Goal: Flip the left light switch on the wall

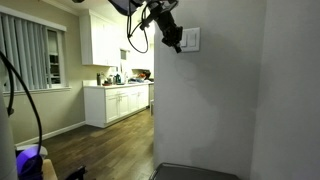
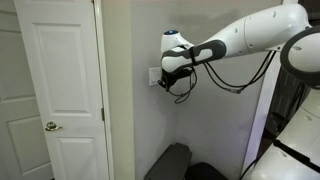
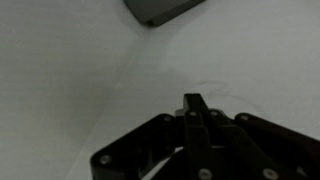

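A small white switch plate (image 1: 191, 39) sits high on the pale grey wall (image 1: 210, 110). It also shows in an exterior view (image 2: 153, 77), partly behind the gripper. The left light switch is too small and too covered to tell apart from its twin. My gripper (image 1: 176, 43) is at the plate's left side, pointing at the wall, and also shows in an exterior view (image 2: 162, 78). In the wrist view the black fingers (image 3: 193, 101) are pressed together, shut and empty, with the tip close to the bare wall (image 3: 70, 70). The plate does not show there.
A white door (image 2: 60, 90) stands beside the wall. White kitchen cabinets (image 1: 120, 103) lie in the room beyond. A dark platform (image 1: 195, 172) sits on the floor below the switch, and a dark slab (image 3: 160, 10) shows at the wrist view's top edge.
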Tool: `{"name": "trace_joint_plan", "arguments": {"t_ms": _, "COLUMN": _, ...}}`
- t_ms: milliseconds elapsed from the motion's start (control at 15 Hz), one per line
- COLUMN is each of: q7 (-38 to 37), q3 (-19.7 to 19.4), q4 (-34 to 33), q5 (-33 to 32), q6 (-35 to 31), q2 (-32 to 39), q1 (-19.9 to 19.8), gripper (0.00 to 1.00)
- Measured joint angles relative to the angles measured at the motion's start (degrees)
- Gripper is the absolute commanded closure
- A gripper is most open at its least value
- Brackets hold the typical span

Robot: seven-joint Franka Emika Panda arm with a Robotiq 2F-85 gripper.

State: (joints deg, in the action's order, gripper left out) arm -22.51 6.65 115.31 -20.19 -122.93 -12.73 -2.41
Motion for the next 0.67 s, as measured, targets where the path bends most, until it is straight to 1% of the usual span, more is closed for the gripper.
{"name": "trace_joint_plan", "arguments": {"t_ms": 133, "q7": 2.2, "q3": -1.1, "q4": 0.7, "q5": 2.1, "q6": 2.1, "q2": -0.3, "q1": 0.1, "gripper": 1.0}}
{"name": "trace_joint_plan", "arguments": {"t_ms": 400, "q7": 6.0, "q3": -3.5, "q4": 2.3, "q5": 6.5, "q6": 3.6, "q2": -0.4, "q1": 0.2, "gripper": 1.0}}
{"name": "trace_joint_plan", "arguments": {"t_ms": 467, "q7": 6.8, "q3": -4.0, "q4": 2.8, "q5": 7.5, "q6": 3.7, "q2": -0.4, "q1": 0.2, "gripper": 0.95}}
{"name": "trace_joint_plan", "arguments": {"t_ms": 533, "q7": 7.4, "q3": -4.5, "q4": 3.0, "q5": 8.3, "q6": 3.8, "q2": -0.4, "q1": 0.2, "gripper": 0.98}}
{"name": "trace_joint_plan", "arguments": {"t_ms": 600, "q7": 7.8, "q3": -4.9, "q4": 3.2, "q5": 8.9, "q6": 3.9, "q2": -0.4, "q1": 0.2, "gripper": 0.95}}
{"name": "trace_joint_plan", "arguments": {"t_ms": 667, "q7": 8.1, "q3": -5.1, "q4": 3.4, "q5": 9.1, "q6": 4.0, "q2": -0.4, "q1": 0.2, "gripper": 0.95}}
